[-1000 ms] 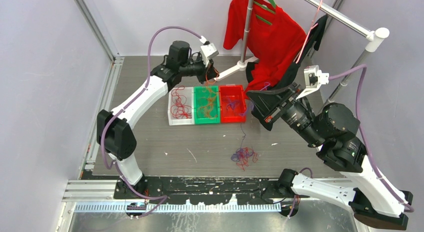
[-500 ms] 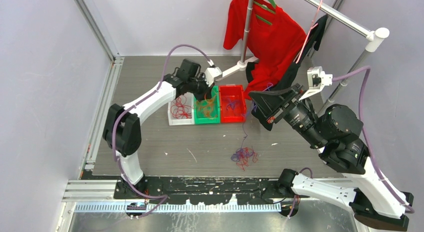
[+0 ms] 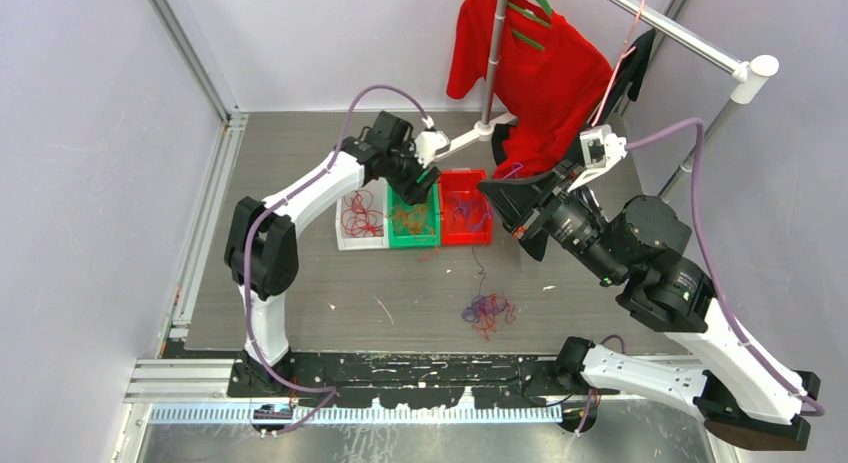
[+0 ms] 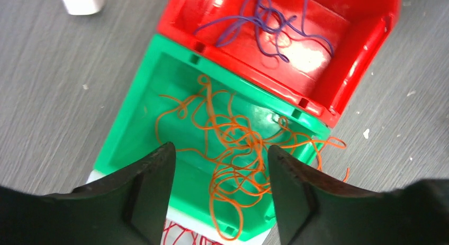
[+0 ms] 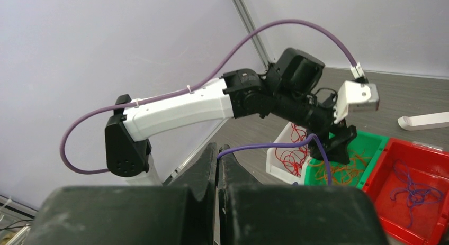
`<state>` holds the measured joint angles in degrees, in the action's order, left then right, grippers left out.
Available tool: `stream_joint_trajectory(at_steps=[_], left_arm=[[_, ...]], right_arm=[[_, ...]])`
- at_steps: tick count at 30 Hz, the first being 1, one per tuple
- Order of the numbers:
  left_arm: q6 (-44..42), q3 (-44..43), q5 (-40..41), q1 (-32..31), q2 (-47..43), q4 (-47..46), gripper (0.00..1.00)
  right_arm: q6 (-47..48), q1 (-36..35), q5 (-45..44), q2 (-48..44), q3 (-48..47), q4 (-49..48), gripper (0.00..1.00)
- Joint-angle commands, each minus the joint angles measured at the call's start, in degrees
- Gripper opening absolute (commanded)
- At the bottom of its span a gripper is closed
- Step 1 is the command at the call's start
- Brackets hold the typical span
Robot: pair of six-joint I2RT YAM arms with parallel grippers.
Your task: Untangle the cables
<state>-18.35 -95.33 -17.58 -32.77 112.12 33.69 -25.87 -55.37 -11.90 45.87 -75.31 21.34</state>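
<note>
My left gripper [image 4: 219, 150] hangs open over the green bin [image 4: 132, 118], with loose orange cables [image 4: 233, 144] lying in the bin below its jaws and nothing held between them. In the top view that gripper [image 3: 415, 180] is above the green bin [image 3: 432, 241]. My right gripper [image 5: 218, 152] is shut on a thin purple cable [image 5: 265, 146]. It is raised beside the red bin [image 3: 465, 240], and the purple cable [image 3: 480, 273] trails down to a small purple and red tangle [image 3: 487, 311] on the table.
Three bins stand in a row: a white bin [image 3: 345, 245] with red cables, the green one, and the red one with purple cables [image 4: 265, 23]. A red garment [image 3: 530, 73] hangs on a rack behind them, with the rack's white foot [image 3: 470, 140] near the bins.
My left gripper has come down over the green bin and opened, letting go of the orange cable. My right arm has barely moved with the purple cable.
</note>
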Motion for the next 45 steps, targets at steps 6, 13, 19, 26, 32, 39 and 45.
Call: stream_joint_trajectory(at_steps=[6,13,19,26,32,39,45], left_arm=[[-3.9,-4.3,-5.3,4.8,-4.8,6.8,0.66],[-20.9,-0.6,-20.4,1.1,-8.0,22.4,0.6],[-22.9,1.6,-17.2,-3.0,-5.8,22.4,0.57],[-19.2,12.1,-10.9,-7.4,-9.0,15.0,0.55],[-13.4,14.0,-5.9,-8.3,-6.2,9.2,0.46],[-2.2,14.2,-5.5,-8.3,-3.3,0.4,0.48],[2.1,15.8,-3.7,-8.4,-1.7,-3.5,0.45]], right_arm=[[-0.8,-0.1,1.5,2.5,-1.8,-4.2,0.01],[-0.6,0.0,0.8,2.5,-1.8,-3.9,0.01],[0.3,-0.1,-1.8,1.6,-0.3,-2.9,0.01],[0.7,-0.1,-2.8,1.2,1.1,-2.7,0.01],[0.5,-0.1,-1.8,2.1,1.2,-3.3,0.01],[-0.1,-0.1,-1.7,1.2,2.0,-3.6,0.01],[-0.1,0.0,-1.9,0.4,1.6,-3.2,0.01]])
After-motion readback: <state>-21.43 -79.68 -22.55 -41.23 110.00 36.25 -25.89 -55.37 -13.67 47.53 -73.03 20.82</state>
